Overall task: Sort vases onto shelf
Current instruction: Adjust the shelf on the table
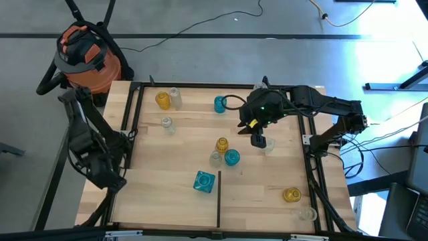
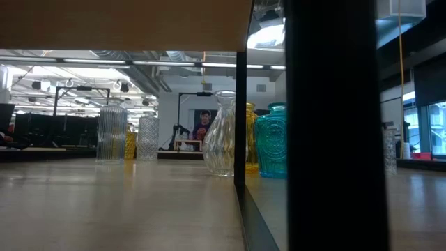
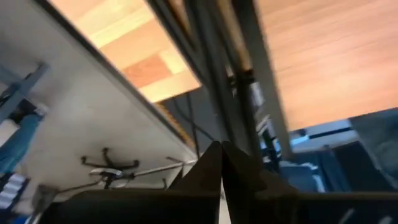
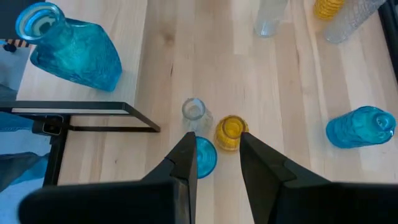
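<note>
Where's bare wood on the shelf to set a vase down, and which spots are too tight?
Free: the near-left section of the shelf, left of the square teal vase. Crowded: the spot at the square teal vase itself.

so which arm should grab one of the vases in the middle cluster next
Right. The right gripper hangs part open over the table top beside the amber vase, clear vase and teal vase. The left gripper is moving, shut, above the table's left rail.
</note>
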Motion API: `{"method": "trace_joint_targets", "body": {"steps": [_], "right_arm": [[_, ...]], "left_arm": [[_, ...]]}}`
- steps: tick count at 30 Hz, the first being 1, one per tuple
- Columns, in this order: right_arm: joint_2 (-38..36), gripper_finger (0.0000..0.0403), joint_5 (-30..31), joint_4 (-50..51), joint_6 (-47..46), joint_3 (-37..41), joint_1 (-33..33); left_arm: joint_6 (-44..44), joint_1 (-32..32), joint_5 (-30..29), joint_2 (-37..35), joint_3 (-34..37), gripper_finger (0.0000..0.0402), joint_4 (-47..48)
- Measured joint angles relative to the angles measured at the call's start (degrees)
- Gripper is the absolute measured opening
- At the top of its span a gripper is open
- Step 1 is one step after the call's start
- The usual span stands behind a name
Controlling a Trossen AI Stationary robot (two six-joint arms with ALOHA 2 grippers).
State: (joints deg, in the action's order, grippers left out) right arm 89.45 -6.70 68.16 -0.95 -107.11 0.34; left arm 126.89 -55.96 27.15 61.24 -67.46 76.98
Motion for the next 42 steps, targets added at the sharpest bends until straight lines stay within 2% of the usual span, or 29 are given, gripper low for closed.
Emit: {"method": "trace_joint_targets", "body": {"steps": [7,13,23,42], "right_arm": [[0.0,0.0085,0.0,0.06,1.88,0.0,0.0],[-0.02,0.0085,-0.01,1.76,1.47,0.0,0.02],[-0.02,0.0085,-0.01,3.93,1.61,0.0,0.02],[-0.04,0.0085,-0.02,3.91,2.41,-0.01,0.01]], "left_arm": [[1.6,-1.61,0.52,0.67,2.35,0.0,-3.1],[1.24,-1.79,-7.94,4.63,3.67,0.0,-2.46],[1.43,-3.56,-6.49,9.98,3.65,0.0,-5.33],[-1.64,1.98,-20.08,10.83,3.65,0.0,-13.33]]}}
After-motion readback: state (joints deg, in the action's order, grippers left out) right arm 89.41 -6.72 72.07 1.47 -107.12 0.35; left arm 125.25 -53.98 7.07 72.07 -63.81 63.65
